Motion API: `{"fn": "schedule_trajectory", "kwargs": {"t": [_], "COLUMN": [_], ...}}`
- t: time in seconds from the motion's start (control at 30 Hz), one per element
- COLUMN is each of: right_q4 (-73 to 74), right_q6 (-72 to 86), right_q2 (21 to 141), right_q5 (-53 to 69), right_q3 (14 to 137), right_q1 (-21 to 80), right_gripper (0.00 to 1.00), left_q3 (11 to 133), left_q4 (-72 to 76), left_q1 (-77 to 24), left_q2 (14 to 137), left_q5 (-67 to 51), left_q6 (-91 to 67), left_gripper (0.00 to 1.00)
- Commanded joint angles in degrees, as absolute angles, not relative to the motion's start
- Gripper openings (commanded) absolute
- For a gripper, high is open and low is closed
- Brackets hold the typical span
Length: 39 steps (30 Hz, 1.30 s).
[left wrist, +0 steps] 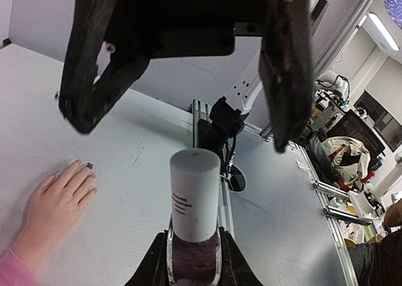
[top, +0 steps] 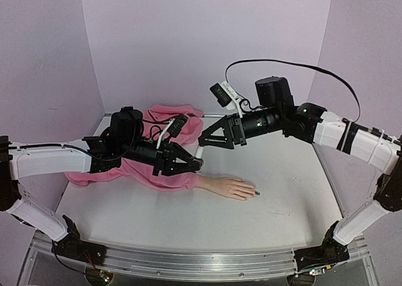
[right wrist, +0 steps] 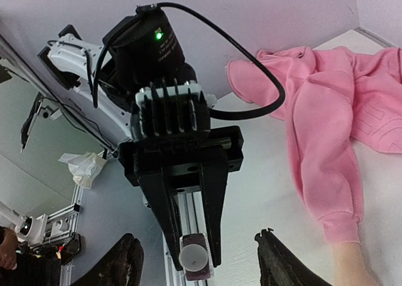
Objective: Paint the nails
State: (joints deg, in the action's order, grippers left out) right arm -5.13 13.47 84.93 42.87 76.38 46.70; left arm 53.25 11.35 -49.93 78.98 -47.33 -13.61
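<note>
Tiny oval nails (left wrist: 89, 166) at the fingertips of a pale flesh-coloured mannequin hand (top: 232, 187), palm down near the middle of the white bench (top: 188, 232), fingers toward the right edge; one nail dark, the others too small to judge. Behind the wrist, a pink fabric sleeve (top: 169, 178) trailing toward the far left corner. Above the cuff, left claw (top: 198, 165) clamped on a small dark glass polish bottle (left wrist: 193, 261) with a white cylindrical cap (left wrist: 195, 192). Just over that cap, right claw (top: 205, 140), fingers spread apart, not touching it.
</note>
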Motion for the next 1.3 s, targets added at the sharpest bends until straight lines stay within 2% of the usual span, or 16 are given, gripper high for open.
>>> {"fn": "schedule_trajectory", "kwargs": {"t": [0.0, 0.23, 0.33, 0.6, 0.8, 0.93, 1.07, 1.13, 1.2, 1.27], "right_q4": [-11.36, -16.17, -16.93, -17.66, -17.58, -13.75, -7.66, -4.07, -1.42, -1.38], "right_q6": [15.52, 18.14, 18.70, 18.49, 19.37, 23.47, 36.95, 44.38, 47.29, 49.00], "right_q2": [87.03, 88.34, 88.84, 89.25, 90.71, 92.77, 93.61, 94.55, 96.64, 98.05], "right_q5": [52.65, 56.51, 57.21, 58.27, 53.77, 35.79, 3.12, -16.64, -25.97, -27.50], "right_q3": [76.08, 74.56, 74.08, 72.83, 70.68, 70.85, 71.54, 73.28, 76.73, 78.46], "right_q1": [46.85, 46.93, 46.90, 46.92, 46.88, 46.99, 48.95, 53.78, 57.79, 58.65], "right_gripper": [0.59, 0.38, 0.34, 0.00, 0.00, 0.00, 0.00, 0.00, 0.00, 0.00], "left_q3": [56.72, 57.12, 57.19, 57.22, 57.49, 60.95, 66.82, 69.84, 72.22, 73.30], "left_q4": [12.88, 13.10, 13.10, 13.18, 13.18, 13.66, 18.48, 22.31, 24.26, 25.49], "left_q1": [-49.83, -49.87, -49.90, -49.84, -49.83, -49.92, -49.92, -49.92, -49.90, -49.92], "left_q2": [76.64, 77.14, 77.16, 76.60, 76.17, 79.48, 88.33, 94.23, 97.56, 100.01], "left_q5": [-51.59, -51.47, -51.22, -45.16, -26.09, -4.86, 11.51, 15.30, 16.11, 15.47], "left_q6": [-14.67, -14.60, -14.55, -14.41, -11.15, -5.64, -1.37, -0.77, -1.09, -2.45], "left_gripper": [0.00, 0.00, 0.00, 0.00, 0.00, 0.00, 0.00, 0.00, 0.00, 0.00]}}
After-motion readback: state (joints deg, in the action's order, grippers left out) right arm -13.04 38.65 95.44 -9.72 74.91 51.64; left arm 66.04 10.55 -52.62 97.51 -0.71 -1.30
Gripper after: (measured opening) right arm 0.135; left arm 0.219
